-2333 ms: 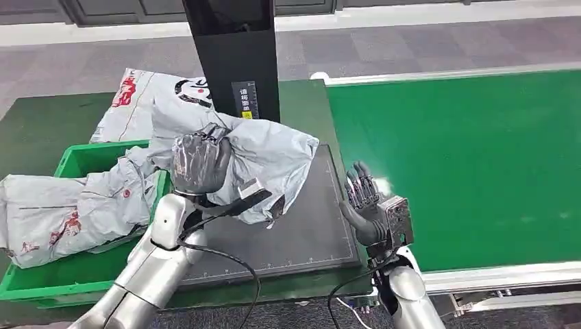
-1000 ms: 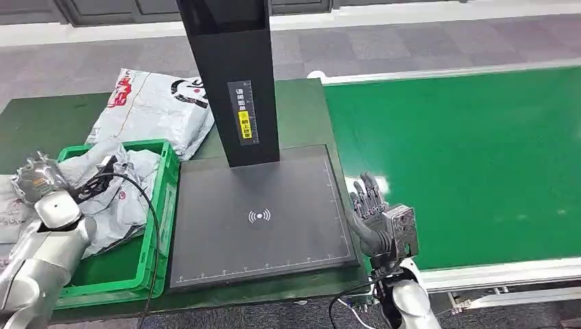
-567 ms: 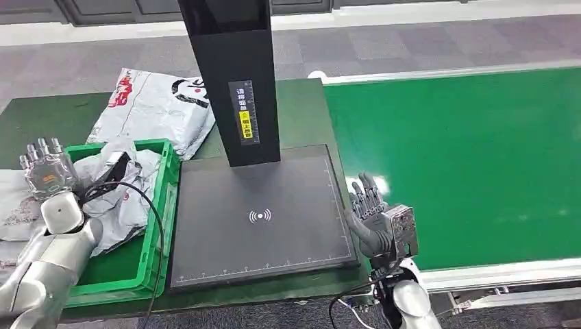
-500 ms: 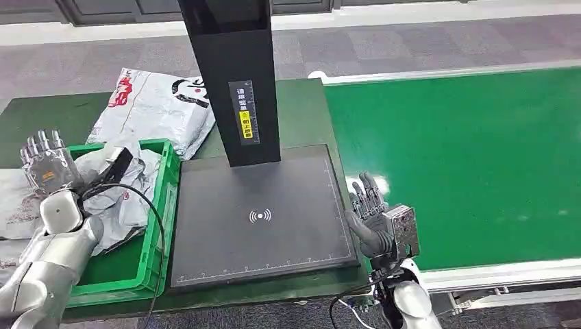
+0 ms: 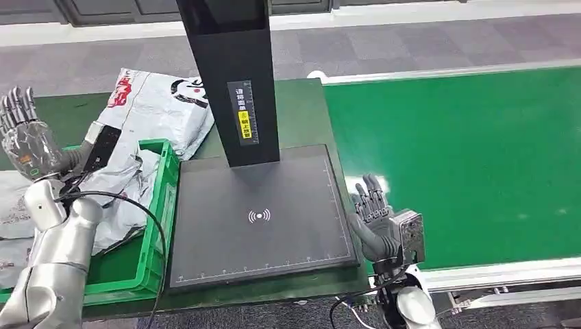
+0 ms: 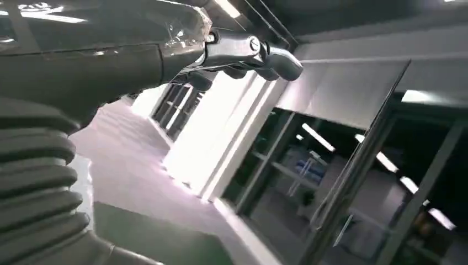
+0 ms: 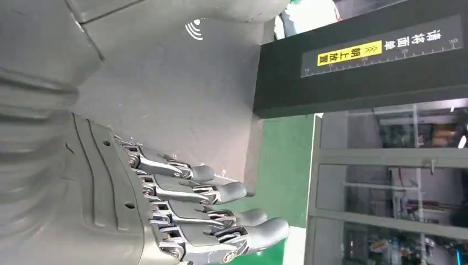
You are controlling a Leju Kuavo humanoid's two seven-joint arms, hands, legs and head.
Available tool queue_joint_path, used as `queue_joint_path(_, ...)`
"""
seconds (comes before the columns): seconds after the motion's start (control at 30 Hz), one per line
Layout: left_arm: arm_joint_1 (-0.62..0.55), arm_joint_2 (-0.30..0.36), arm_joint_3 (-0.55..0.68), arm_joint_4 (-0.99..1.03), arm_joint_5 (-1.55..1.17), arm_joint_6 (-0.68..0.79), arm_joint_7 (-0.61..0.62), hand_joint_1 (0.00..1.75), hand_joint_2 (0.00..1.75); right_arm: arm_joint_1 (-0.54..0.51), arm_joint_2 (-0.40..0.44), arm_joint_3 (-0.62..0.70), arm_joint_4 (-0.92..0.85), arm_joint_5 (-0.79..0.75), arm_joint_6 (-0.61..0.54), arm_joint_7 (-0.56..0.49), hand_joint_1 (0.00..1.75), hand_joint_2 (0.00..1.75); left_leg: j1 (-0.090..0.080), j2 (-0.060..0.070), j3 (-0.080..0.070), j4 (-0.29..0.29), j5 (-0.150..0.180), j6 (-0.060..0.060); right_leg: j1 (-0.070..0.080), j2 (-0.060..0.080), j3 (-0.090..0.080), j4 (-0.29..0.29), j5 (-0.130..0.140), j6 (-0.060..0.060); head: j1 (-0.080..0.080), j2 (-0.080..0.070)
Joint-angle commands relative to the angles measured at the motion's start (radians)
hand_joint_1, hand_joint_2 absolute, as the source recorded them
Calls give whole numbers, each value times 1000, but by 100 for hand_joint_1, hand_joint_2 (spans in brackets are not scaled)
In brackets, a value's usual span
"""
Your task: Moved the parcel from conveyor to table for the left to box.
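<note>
Fingers of both the left hand (image 5: 24, 140) and right hand (image 5: 373, 216) spread apart, holding nothing. Crumpled grey plastic parcels (image 5: 127, 192) fill the green plastic crate (image 5: 161, 226) beside the black scanner pad (image 5: 260, 219), whose black post (image 5: 233, 75) stands behind.

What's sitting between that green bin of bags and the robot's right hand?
In the head view, the dark scanner pad with its black post lies between the green bin and the right hand.
</note>
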State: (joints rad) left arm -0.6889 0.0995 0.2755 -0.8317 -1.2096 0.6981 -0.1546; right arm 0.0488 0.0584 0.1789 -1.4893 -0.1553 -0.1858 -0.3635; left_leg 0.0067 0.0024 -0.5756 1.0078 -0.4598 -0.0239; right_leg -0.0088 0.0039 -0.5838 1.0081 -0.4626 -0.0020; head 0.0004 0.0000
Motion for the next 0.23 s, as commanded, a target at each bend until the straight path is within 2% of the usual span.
queue_joint_path(0.03, -15, -86, 13, 7, 444, -109, -201, 0, 175, -21, -14, -29, 17, 21, -12, -20, 0, 175, 0, -5, 0, -1, 2, 1, 1, -5, 2, -2, 1, 1, 0, 0)
queue_joint_path(0.13, 54, -127, -164, -77, 578, -200, -173, 0, 175, -48, -16, -22, 31, 60, -31, -30, 0, 175, 0, -7, 0, -2, 2, 2, 0, -7, 3, -4, 1, 1, 0, 0)
queue_joint_path(0.23, 62, -135, -190, -82, 584, -179, -161, 0, 175, -54, -16, -21, 37, 60, -31, -30, 0, 175, 0, -4, -1, 0, 1, 1, 0, -4, 1, -1, 0, 1, 0, 0)
